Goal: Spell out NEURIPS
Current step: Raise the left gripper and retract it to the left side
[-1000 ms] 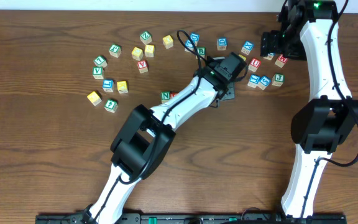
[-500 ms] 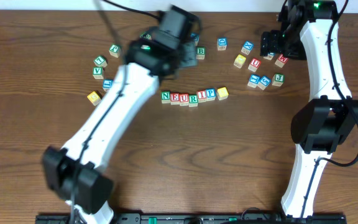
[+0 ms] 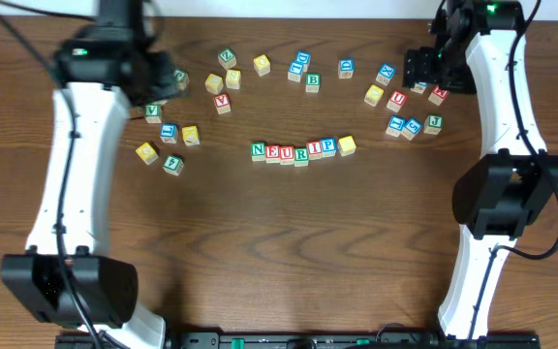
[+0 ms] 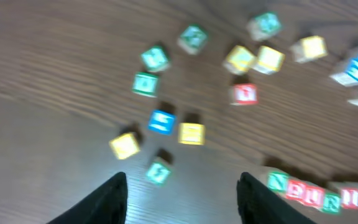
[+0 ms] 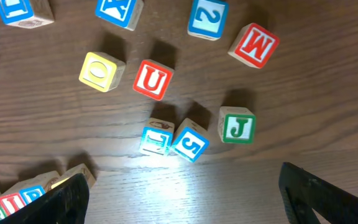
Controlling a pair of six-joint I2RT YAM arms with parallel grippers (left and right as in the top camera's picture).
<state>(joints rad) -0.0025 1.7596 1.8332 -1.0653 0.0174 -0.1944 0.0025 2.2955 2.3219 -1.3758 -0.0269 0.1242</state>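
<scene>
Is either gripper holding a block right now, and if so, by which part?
Nothing is held. The left gripper and the right gripper are both open, with nothing between their fingers.

The dark brown, wood-grained desk point(image 3: 308, 252) is carrying a cube row point(image 3: 303, 150) that is starting with a green N cube point(image 3: 259, 150) and ending with a plain yellow cube point(image 3: 347, 145).

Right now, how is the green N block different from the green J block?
The N block starts the lined-up word in the middle of the table; the J block sits in the loose bunch by the right arm. The N block touches its neighbour; the J block is in no row. Both are small cubes with green letters.
</scene>
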